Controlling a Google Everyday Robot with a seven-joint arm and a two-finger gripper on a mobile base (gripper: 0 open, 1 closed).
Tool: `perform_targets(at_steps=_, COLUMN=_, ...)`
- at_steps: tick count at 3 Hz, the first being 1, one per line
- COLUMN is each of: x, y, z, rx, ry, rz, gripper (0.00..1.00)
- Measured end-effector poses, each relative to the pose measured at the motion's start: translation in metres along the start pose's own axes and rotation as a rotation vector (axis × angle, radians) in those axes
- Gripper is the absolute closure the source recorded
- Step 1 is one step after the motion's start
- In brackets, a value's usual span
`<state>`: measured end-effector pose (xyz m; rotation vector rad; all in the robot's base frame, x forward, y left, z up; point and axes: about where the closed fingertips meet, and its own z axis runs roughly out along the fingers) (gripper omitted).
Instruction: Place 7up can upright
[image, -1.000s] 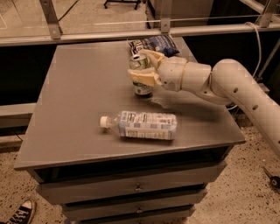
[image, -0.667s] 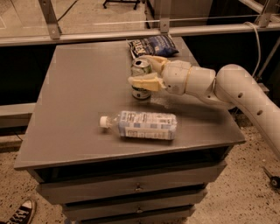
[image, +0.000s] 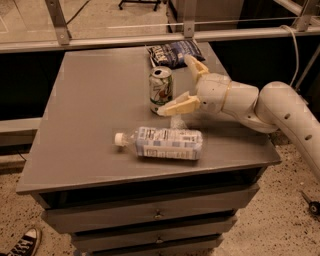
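**Grey bench, can on end, gripper spread beside it**

Grey bench (image: 85, 110) with drawers below carries 3 things. Near its back middle the 7up can (image: 161, 89) stands upright, long axis vertical, silver top up. The gripper (image: 175, 86) sits just to the can's right, its 2 fingers spread wide and holding nothing. The lower finger (image: 179, 105) reaches to the can's base, and contact there cannot be told. Placement looks done. Any pull-back should run rightward, away from the can. A plastic bottle (image: 164, 143) lies in front and a snack bag (image: 175, 52) behind.

Lab or workshop: grey drawer cabinet (image: 125, 216), speckled floor (image: 282, 225), metal railing (image: 125, 41); claw (image: 185, 86) above cabinet top beside 7up can (image: 161, 90).
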<state>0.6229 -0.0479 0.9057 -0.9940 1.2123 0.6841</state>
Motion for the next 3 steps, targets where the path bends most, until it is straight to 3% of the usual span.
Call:
perform_targets(at_steps=1, x=-0.003, y=-0.009, z=-0.023, rx=-0.01, ry=-0.003, rz=0.012, gripper=0.0)
perform_targets(at_steps=2, x=-0.007, y=-0.031, z=-0.059, rx=-0.009, ry=0.038, rz=0.031, gripper=0.0)
perform_targets(at_steps=3, x=-0.009, y=-0.036, z=-0.068, rx=-0.012, ry=0.043, rz=0.032, gripper=0.0)
